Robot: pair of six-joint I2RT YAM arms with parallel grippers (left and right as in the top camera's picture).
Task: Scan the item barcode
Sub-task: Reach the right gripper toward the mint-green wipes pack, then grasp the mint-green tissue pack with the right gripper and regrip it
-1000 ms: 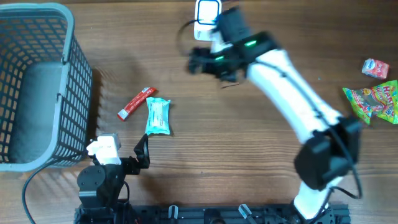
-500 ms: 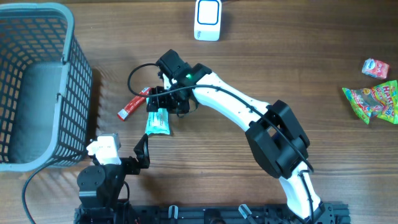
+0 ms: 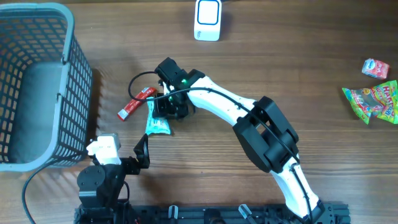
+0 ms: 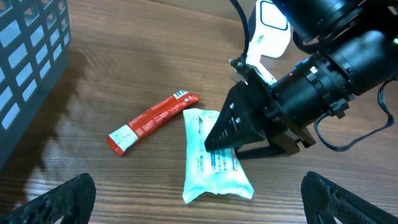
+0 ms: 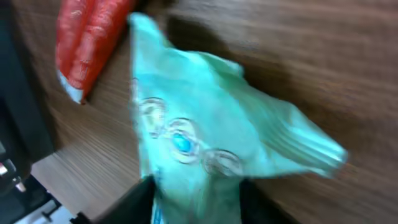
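- Where the right gripper [image 3: 166, 111] sits left of centre, its fingers stand part-closed either side of the teal packet [image 3: 157, 124], at its upper end; pinched or not, cannot tell.
- Red stick [image 3: 135, 103] just beside the packet; basket [image 3: 78, 93] fills the left edge; open wood centre-right.
- Left gripper [image 4: 202, 208] spread wide, empty.
- Scanner [image 3: 207, 18] top centre, well apart.
- Overhead alone shows sweet bags [image 3: 372, 99], right edge.

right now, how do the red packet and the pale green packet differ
The red packet is a slim stick; the pale green packet is wider and pillow-shaped. The red packet lies free and slanted; the pale green packet sits between the fingers of the right gripper. Both lie flat on the table, close beside each other.
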